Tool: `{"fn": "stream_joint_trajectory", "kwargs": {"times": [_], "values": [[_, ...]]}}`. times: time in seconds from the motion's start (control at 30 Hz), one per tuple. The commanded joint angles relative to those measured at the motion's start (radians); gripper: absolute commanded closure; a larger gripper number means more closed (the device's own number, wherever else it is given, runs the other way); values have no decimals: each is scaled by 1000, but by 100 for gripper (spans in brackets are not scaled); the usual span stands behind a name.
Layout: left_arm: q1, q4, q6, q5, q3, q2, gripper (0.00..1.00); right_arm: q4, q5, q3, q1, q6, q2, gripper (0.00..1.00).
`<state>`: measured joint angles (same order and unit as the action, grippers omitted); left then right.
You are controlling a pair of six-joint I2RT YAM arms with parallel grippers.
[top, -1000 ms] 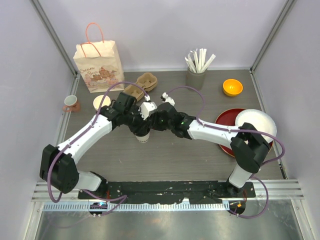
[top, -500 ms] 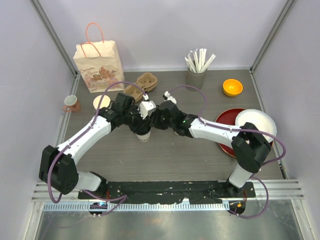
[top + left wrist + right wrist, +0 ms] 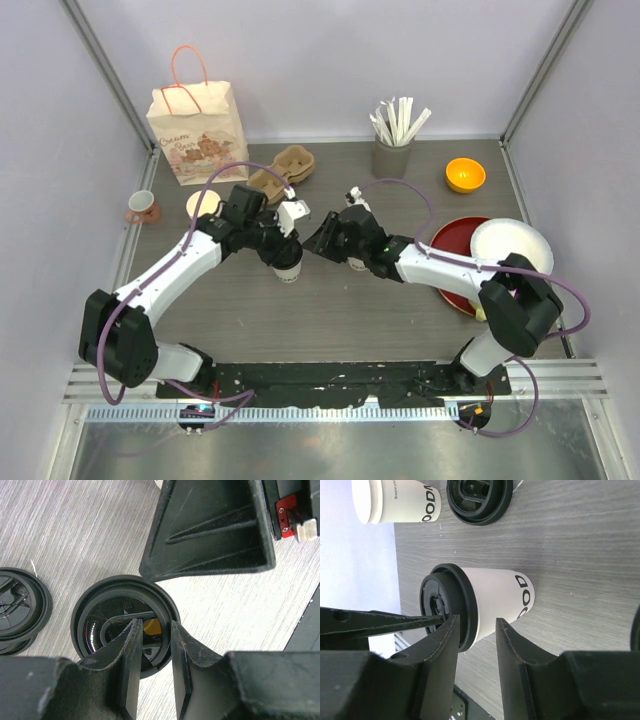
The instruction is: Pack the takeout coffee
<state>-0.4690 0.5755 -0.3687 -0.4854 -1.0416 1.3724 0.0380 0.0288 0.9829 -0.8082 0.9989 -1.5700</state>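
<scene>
While takeout coffee (image 3: 288,268) stands upright mid-counter (image 3: 380,310), black lid (image 3: 125,625) on, left claw (image 3: 153,625) sits at lid rim, nearly pressed together; whether pinching anything, cannot tell. Right claw (image 3: 476,622) spread, near takeout coffee, not touching. You press lid straight down, evenly; keep takeout coffee upright.

takeout coffee (image 3: 495,602) matt cream paper, lid (image 3: 92,625) glossy blk plastic, table (image 3: 60,530) matt grey woodgrain

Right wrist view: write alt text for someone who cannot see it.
A cream paper cup with a black lid stands on the table beyond the open right gripper, the left gripper at its lid. A cup stack and spare lids sit behind.
</scene>
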Motion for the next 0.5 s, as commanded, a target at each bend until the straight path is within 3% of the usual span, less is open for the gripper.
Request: {"fn": "stream_joint_trajectory", "kwargs": {"times": [0.0, 0.47], "values": [[7, 67, 16, 13, 17, 42, 69, 164, -122, -69, 29, 101, 27, 60], [7, 63, 25, -2, -8, 63, 69, 270, -259, -64, 50, 144, -94, 66]]}}
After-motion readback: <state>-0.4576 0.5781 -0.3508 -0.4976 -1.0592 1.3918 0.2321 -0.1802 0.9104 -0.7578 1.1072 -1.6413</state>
